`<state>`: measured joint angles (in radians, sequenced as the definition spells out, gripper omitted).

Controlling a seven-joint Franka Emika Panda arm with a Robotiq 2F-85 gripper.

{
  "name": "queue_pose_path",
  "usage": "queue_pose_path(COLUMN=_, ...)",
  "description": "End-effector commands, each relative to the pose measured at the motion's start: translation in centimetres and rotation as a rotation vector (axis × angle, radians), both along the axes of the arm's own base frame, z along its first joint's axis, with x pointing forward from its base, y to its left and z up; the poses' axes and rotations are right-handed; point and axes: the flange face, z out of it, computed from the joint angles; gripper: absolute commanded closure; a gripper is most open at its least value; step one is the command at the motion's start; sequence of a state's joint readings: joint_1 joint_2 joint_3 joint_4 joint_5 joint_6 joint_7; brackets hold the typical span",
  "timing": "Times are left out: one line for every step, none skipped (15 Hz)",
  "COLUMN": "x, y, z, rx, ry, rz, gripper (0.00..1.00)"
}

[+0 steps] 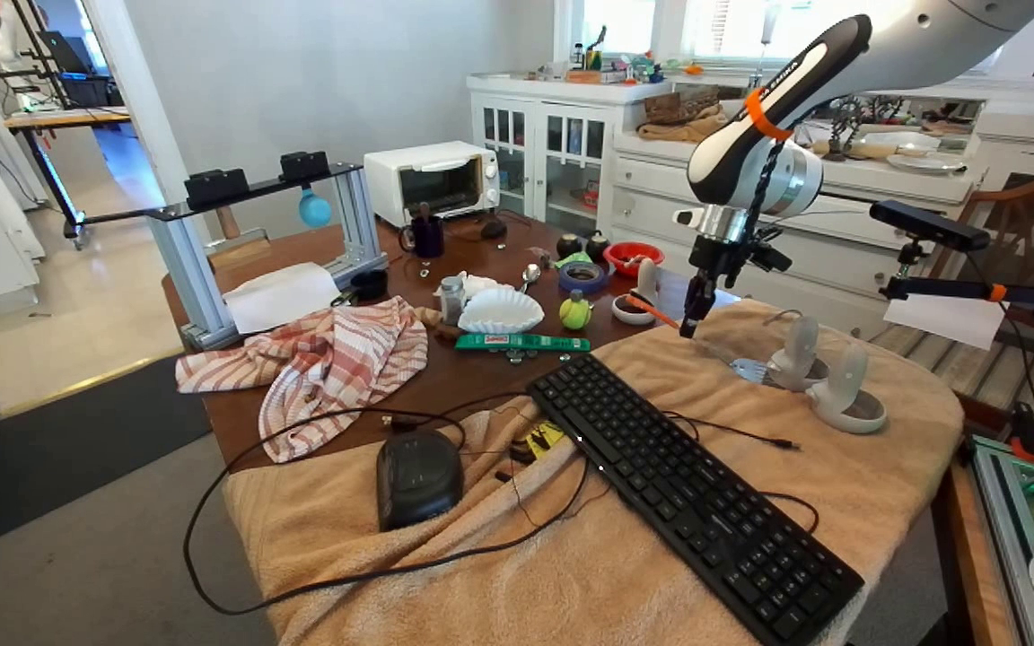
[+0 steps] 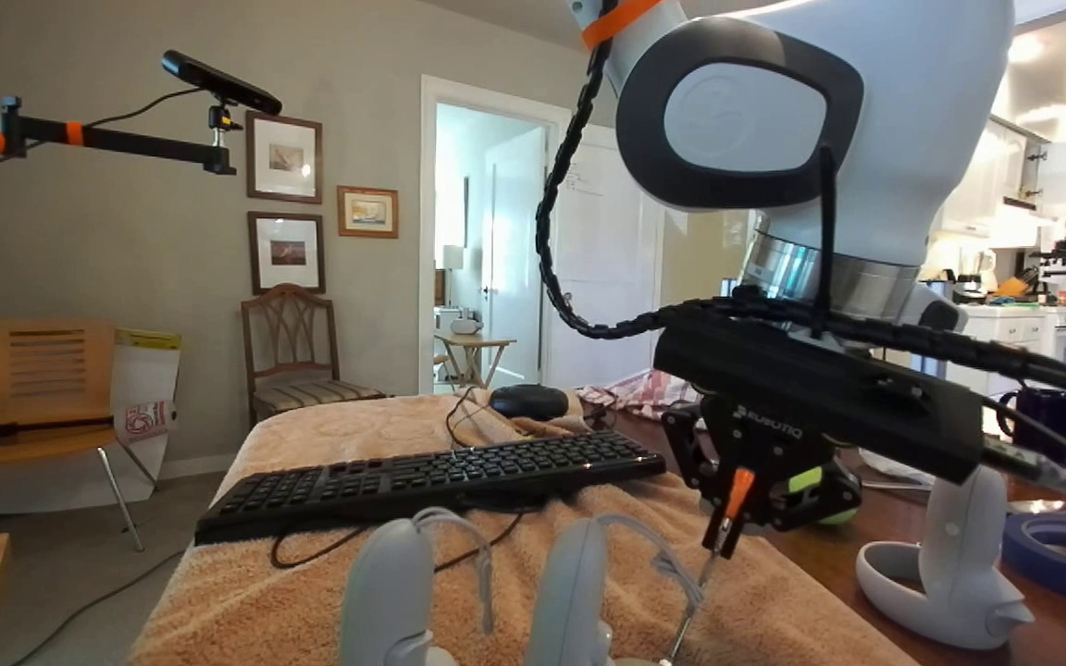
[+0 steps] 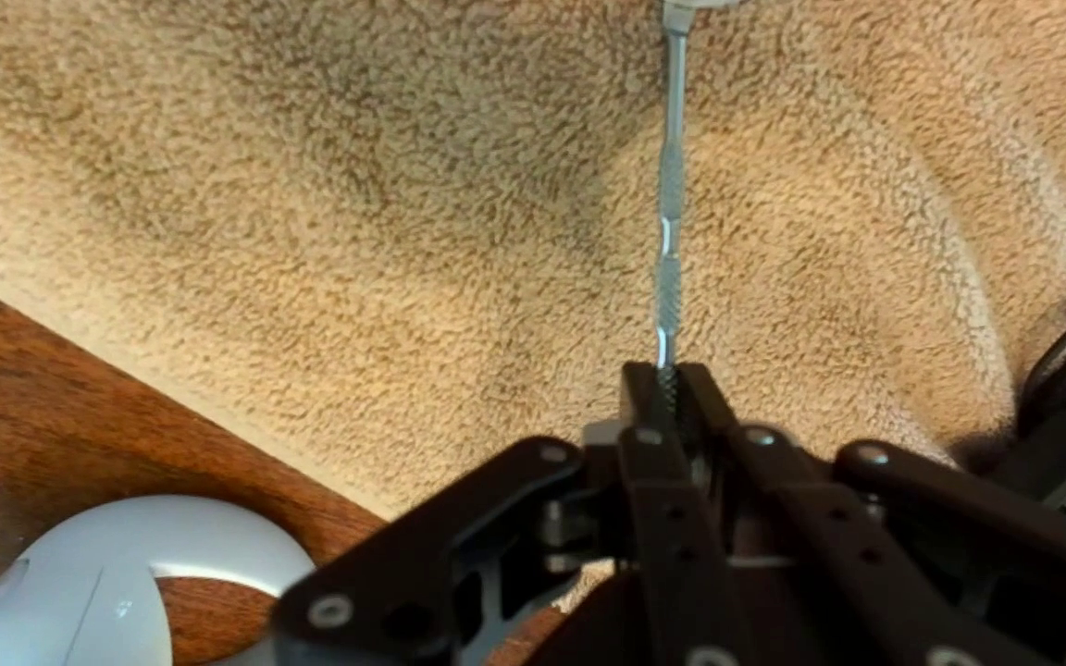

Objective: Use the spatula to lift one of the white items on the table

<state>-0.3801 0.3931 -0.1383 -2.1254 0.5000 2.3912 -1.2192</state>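
Note:
My gripper (image 1: 689, 327) is shut on the spatula (image 1: 749, 370), a thin metal tool with an orange handle end. The fingers also show in an exterior view (image 2: 721, 541) and in the wrist view (image 3: 667, 379); the shaft (image 3: 670, 185) points away from them. The spatula's flat head is beside a white item (image 1: 797, 350), a rounded piece with a ring; I cannot tell if they touch. Another white item (image 1: 847, 395) stands next to it. A third (image 1: 632, 309) stands behind the gripper, also in the wrist view (image 3: 126, 573). The wrist view cuts off the head.
The tan cloth (image 1: 661, 574) covers part of the table. A long black keyboard (image 1: 687, 493) and cables lie on it, with a black mouse-like device (image 1: 418, 480). A red bowl (image 1: 634, 258), blue tape roll (image 1: 582, 276) and striped cloth (image 1: 328, 359) are on the bare wood.

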Motion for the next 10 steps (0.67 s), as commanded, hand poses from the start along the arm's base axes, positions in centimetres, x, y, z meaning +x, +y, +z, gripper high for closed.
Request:
queue_pose_path(x=-0.3, y=0.2, z=0.8, rx=-0.008, ry=-0.029, rz=0.031, gripper=0.98)
queue_pose_path(x=-0.6, y=0.4, z=1.3, rx=-0.011, ry=-0.047, rz=0.040, gripper=0.98)
queue_pose_path(x=-0.9, y=0.6, z=1.7, rx=-0.009, ry=-0.064, rz=0.046, gripper=0.98)
queue_pose_path(x=-1.1, y=0.8, z=2.0, rx=-0.009, ry=-0.077, rz=0.056, gripper=0.98)
queue_pose_path(x=-1.5, y=1.0, z=2.4, rx=-0.004, ry=-0.083, rz=0.067, gripper=0.98)
queue_pose_path(x=-1.7, y=1.2, z=2.7, rx=0.001, ry=-0.088, rz=0.078, gripper=0.98)
queue_pose_path(x=-2.0, y=1.3, z=2.9, rx=0.002, ry=-0.090, rz=0.088, gripper=0.98)
queue_pose_path(x=-2.3, y=1.5, z=3.0, rx=0.010, ry=-0.090, rz=0.099, gripper=0.98)
queue_pose_path(x=-2.6, y=1.6, z=3.2, rx=0.011, ry=-0.088, rz=0.113, gripper=0.98)
queue_pose_path(x=-2.8, y=1.7, z=3.2, rx=0.017, ry=-0.088, rz=0.124, gripper=0.98)
